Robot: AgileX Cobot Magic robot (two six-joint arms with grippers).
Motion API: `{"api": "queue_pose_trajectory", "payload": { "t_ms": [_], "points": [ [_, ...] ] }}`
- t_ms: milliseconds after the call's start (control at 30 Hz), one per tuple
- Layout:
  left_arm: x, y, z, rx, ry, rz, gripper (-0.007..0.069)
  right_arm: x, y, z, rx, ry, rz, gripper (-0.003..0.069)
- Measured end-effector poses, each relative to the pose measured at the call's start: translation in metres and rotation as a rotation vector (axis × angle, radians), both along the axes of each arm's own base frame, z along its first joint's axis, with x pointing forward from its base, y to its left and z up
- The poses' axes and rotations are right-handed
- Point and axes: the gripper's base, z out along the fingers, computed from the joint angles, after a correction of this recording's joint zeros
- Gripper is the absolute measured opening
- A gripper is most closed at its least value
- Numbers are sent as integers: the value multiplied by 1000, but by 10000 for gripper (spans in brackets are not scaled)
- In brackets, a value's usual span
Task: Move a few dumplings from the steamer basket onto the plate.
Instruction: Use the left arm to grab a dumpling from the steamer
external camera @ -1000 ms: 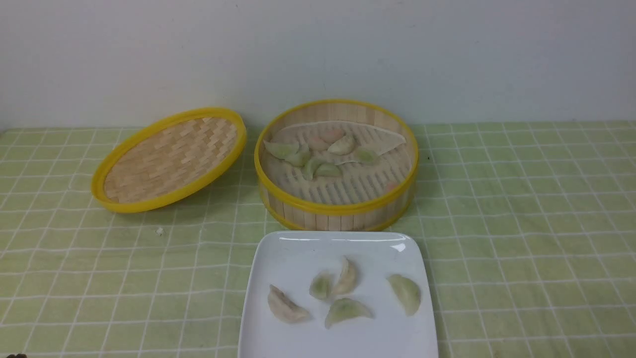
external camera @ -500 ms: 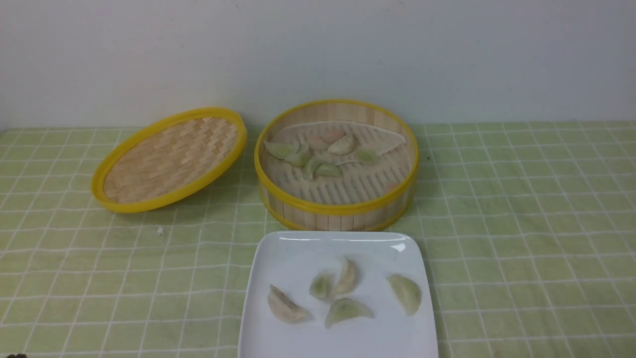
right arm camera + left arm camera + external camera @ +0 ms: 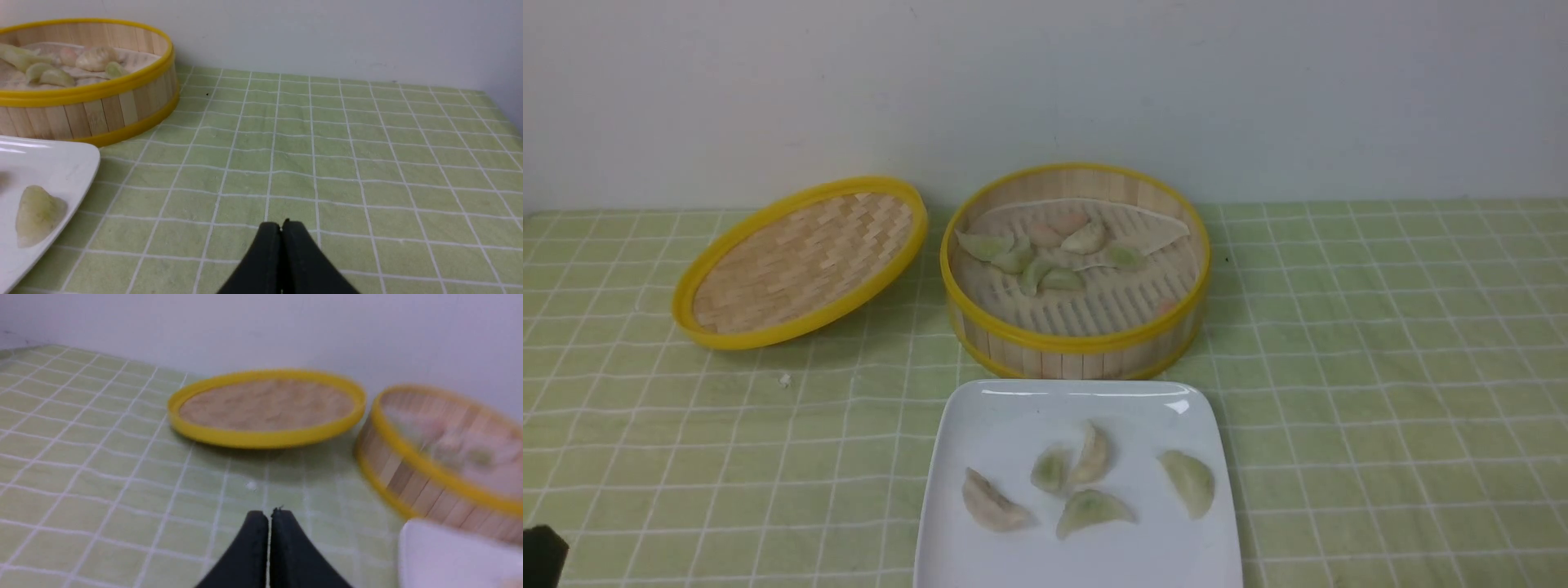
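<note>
Front view, left to right: our left gripper (image 3: pixel 269 516) sits low over the green cloth (image 3: pixel 1380 367), jaws pressed together and empty, the lid (image 3: pixel 800 261) beyond it. Next comes the basket (image 3: pixel 1078 339), with several dumplings (image 3: pixel 1045 253) bunched toward its back by the liner (image 3: pixel 1147 230); five more lie on the plate (image 3: pixel 1013 412) just in front. Our right gripper (image 3: pixel 282 224) is likewise closed on nothing. For another pick, we judge we should open first, drop in over the rim, and pinch an outer dumpling gently, clear of the liner.
</note>
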Motion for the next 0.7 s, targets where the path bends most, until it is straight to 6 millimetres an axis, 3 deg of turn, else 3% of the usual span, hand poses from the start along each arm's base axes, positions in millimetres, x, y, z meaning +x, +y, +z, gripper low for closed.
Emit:
{"api": "queue_pose_trajectory", "payload": {
  "t_ms": [100, 300, 400, 433, 467, 500, 600, 633, 700],
  "points": [
    [0, 4, 11, -182, -130, 47, -6, 0, 0, 0, 2, 0, 0, -15],
    [-6, 15, 37, -306, -353, 138, -6, 0, 0, 0, 2, 0, 0, -15],
    [-14, 7, 86, -279, -362, 45, -6, 1, 1, 3, 102, -54, -3, -15],
    [-13, 6, 89, -274, -350, 39, -6, 1, 2, 4, 113, -59, -2, -15],
    [-12, 2, 104, -254, -304, 1, -6, 2, 2, 6, 186, -84, -6, -15],
    [-7, -7, 136, -208, -174, -84, -6, 2, 3, 15, 402, -161, -20, -15],
    [14, -19, 172, -105, 62, -207, -6, 2, 0, 23, 666, -236, -45, -15],
    [15, -21, 172, -86, 106, -230, -6, 2, 0, 24, 699, -247, -49, -15],
    [43, -29, 188, 20, 348, -365, -6, 2, -3, 29, 843, -296, -70, -15]
  ]
}}
